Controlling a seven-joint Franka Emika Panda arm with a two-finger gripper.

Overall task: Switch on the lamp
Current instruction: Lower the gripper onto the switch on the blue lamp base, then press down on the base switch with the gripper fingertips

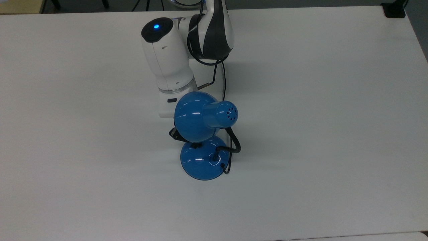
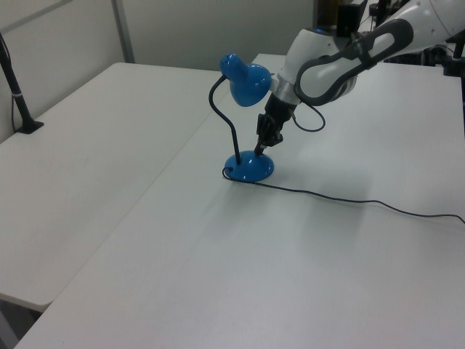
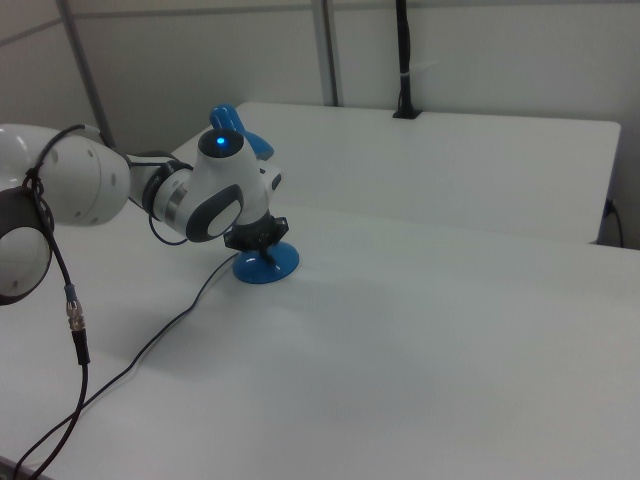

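Note:
The lamp stands mid-table, glossy blue, with its bell shade (image 1: 197, 120) above the domed base (image 1: 202, 162) and a black gooseneck (image 2: 227, 120) between them. In the left view the shade (image 2: 245, 80) sits beside the arm's wrist. My gripper (image 2: 259, 145) points steeply down and is shut, its tip at the top edge of the base (image 2: 249, 167), where the small black switch (image 1: 194, 145) sits. In the top view the shade hides most of the gripper (image 1: 174, 134). The right view has the gripper (image 3: 262, 240) just above the base (image 3: 266, 265). No glow falls on the table under the shade.
The lamp's thin black cord (image 2: 363, 202) trails across the white table (image 2: 240, 276) to the left view's right. A second table (image 2: 80, 145) adjoins, carrying a black clamped post (image 2: 16, 91). A loose cable with a connector (image 3: 75, 320) hangs in the right view's foreground.

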